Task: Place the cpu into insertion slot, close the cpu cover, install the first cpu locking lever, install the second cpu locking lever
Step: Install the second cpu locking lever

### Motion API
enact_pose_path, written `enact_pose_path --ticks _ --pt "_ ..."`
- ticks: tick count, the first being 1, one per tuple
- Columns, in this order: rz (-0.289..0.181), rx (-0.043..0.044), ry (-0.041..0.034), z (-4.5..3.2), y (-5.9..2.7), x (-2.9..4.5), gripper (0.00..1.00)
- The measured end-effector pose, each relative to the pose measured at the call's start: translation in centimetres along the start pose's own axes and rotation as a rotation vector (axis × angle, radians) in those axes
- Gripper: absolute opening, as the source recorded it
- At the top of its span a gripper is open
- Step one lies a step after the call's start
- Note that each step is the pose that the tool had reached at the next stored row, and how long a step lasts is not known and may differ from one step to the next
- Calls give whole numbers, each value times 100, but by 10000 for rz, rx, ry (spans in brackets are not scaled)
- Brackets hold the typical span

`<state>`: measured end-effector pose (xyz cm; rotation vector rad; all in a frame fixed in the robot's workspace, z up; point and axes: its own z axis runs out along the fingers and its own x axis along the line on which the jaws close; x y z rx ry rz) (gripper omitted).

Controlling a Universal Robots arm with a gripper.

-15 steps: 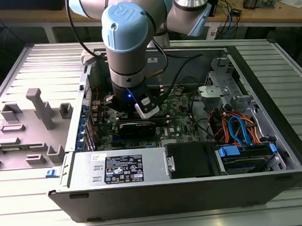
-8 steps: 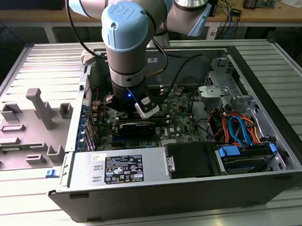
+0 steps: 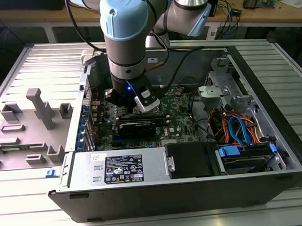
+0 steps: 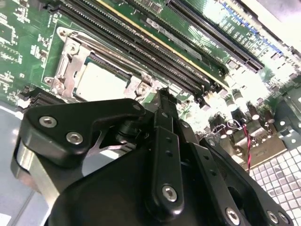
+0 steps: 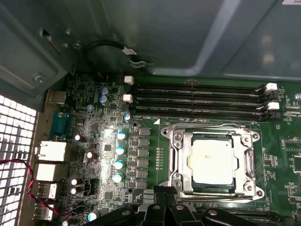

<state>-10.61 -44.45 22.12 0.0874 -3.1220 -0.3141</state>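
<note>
First wrist view gives you the clearest look: the cpu (image 5: 212, 162) lies flat inside the insertion slot (image 5: 183, 184) on the green motherboard (image 5: 282, 141), and the cpu cover (image 5: 244, 162) is down around it, so the pale metal top shows through the square window. A thin wire lever (image 5: 200, 126) runs along the edge of the slot that faces the four long black memory slots (image 5: 197, 101). The hand (image 5: 165, 194) is just beside the slot, at about 7 o'clock from the cpu, and its dark fingertips are pressed together with nothing between them, not touching the cover.

In the second wrist view you see the same chip (image 4: 101, 81) under its frame, near the black linkage of the hand (image 4: 162, 96).

In the exterior view the arm (image 3: 126, 37) reaches down into the open computer case (image 3: 274, 110), which lies on the slatted metal counter (image 3: 23, 203). A grey plastic fixture (image 3: 36, 115) stands right beside the case, at 9 o'clock from the arm
</note>
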Motion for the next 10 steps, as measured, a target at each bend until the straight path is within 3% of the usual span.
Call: enact_pose_path --ticks 10 --pt "0 1 1 -1 -1 -5 11"
